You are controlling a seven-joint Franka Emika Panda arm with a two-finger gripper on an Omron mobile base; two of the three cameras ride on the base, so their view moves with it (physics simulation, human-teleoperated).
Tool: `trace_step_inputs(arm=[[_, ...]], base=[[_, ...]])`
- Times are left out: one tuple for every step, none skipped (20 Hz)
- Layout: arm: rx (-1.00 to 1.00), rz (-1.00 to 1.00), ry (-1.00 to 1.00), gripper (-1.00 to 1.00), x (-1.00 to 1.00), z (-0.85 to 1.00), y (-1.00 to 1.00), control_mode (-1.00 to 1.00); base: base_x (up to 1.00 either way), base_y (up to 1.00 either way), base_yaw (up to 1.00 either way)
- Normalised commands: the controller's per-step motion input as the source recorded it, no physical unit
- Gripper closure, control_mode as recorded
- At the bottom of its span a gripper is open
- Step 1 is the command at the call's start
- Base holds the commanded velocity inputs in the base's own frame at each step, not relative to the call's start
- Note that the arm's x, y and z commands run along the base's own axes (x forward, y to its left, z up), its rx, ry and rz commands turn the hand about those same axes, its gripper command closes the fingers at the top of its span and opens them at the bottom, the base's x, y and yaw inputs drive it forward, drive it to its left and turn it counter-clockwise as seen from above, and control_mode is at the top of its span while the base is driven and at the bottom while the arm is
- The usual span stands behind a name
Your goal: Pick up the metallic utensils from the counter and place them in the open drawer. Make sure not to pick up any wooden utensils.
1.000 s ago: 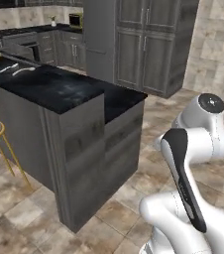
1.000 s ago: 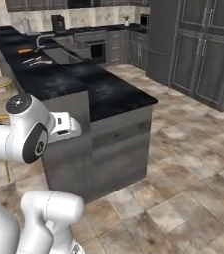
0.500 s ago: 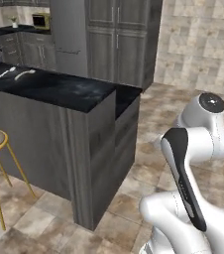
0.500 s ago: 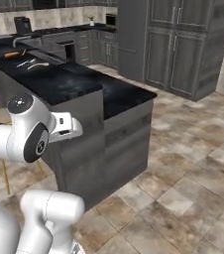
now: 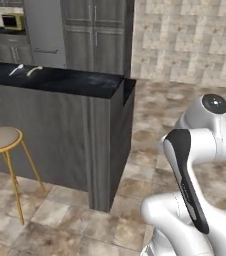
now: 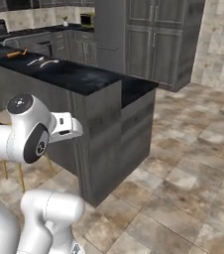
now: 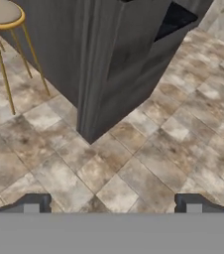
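The whole room has swung across the base cameras within the last second, so the base is driving and turning; nothing on the counter [image 5: 70, 80] has moved by itself. That puts the job at the approach stage, with nothing picked up. The gripper [image 7: 112, 206] points at floor tiles, its tips spread wide and empty. Up and left of it stands a stool [image 7: 2, 15]; straight ahead is the counter's grey end panel. The two pale utensils [image 5: 25, 70] lie far beyond it on the black top, too small to tell which is metal. An orange one [image 6: 16, 53] lies farther along. The open drawer is hard to make out.
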Motion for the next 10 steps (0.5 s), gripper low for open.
trace_step_inputs(arm=[[0.00, 0.00, 0.00, -1.00, 0.00, 0.00, 0.00, 1.00], [0.00, 0.00, 0.00, -1.00, 0.00, 0.00, 0.00, 1.00], [0.00, 0.00, 0.00, -1.00, 0.00, 0.00, 0.00, 1.00], [0.00, 0.00, 0.00, -1.00, 0.00, 0.00, 0.00, 1.00], [0.00, 0.00, 0.00, -1.00, 0.00, 0.00, 0.00, 1.00], [0.00, 0.00, 0.00, -1.00, 0.00, 0.00, 0.00, 1.00], [0.00, 0.00, 0.00, -1.00, 0.00, 0.00, 0.00, 1.00], [0.00, 0.00, 0.00, -1.00, 0.00, 0.00, 0.00, 1.00], [0.00, 0.00, 0.00, -1.00, 0.00, 0.00, 0.00, 1.00], [0.00, 0.00, 0.00, -1.00, 0.00, 0.00, 0.00, 1.00]], base=[[-0.14, 1.00, -0.32], [-0.04, 1.00, -0.32], [0.00, 1.00, -0.31], [0.00, 1.00, -0.31], [0.00, 1.00, -0.30], [0.00, 1.00, -0.29], [0.00, 1.00, -0.28], [0.00, 1.00, -0.28], [0.00, 1.00, -0.27], [0.00, 1.00, -0.27]])
